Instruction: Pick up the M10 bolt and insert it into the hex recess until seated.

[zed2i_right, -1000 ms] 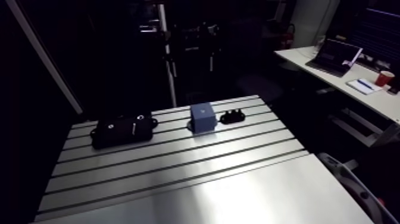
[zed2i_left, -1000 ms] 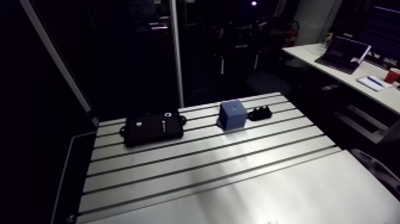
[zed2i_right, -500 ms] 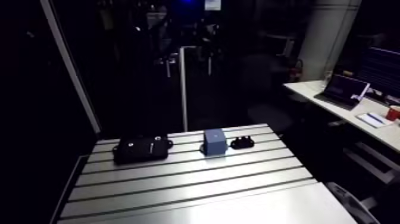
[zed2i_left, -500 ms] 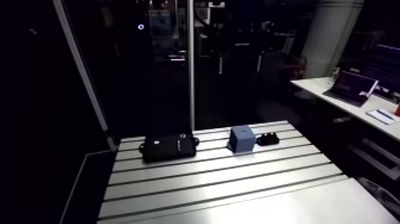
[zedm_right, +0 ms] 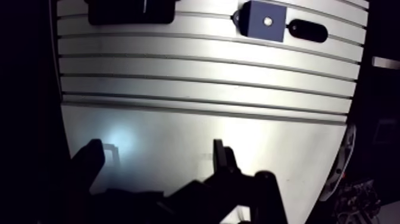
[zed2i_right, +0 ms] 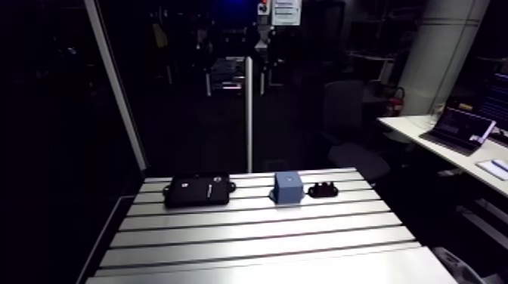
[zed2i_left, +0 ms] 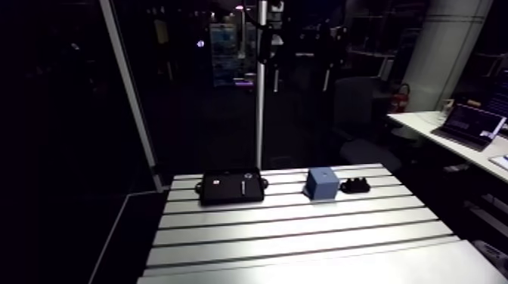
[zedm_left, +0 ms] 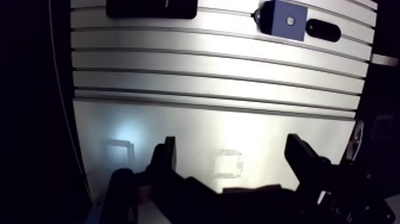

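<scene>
Far ahead of claw [zedm_left: 232,143], at table's [zedm_left: 208,77] far edge: tray [zedm_left: 152,7], block [zedm_left: 287,21], black piece [zedm_left: 323,30]; bare slots between; claw spread, empty.

Bare table [zedm_left: 208,77] under the claw [zedm_left: 232,143]; 3 obstacles far ahead: black case [zedm_left: 152,7], blue block [zedm_left: 286,19], black part [zedm_left: 323,30]

Hangs high with the gripper [zedm_left: 231,143] pointing straight down. Holds the two dark fingers [zedm_left: 166,159] spread wide, tips about level, with the dark gripper body joining them at the base. Clamps on nothing.
</scene>
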{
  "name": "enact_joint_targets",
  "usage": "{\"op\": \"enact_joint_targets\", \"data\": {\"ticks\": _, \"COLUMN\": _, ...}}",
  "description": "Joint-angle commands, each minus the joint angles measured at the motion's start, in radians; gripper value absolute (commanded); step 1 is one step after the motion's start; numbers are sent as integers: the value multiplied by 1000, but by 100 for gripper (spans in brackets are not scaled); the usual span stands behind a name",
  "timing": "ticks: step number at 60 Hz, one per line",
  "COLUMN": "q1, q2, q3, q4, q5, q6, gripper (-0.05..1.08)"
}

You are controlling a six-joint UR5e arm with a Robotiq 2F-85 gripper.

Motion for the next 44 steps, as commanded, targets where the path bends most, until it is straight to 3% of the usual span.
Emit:
{"op": "enact_joint_targets", "data": {"ticks": 1, "q1": 20, "q2": 3, "q3": -14, "q4": 0, "q5": -6, "q6": 2, "gripper": 1}}
{"op": "enact_joint_targets", "data": {"ticks": 44, "q1": 40, "q2": 14, "q3": -15, "q4": -2, "q5": 2, "q6": 3, "gripper": 1}}
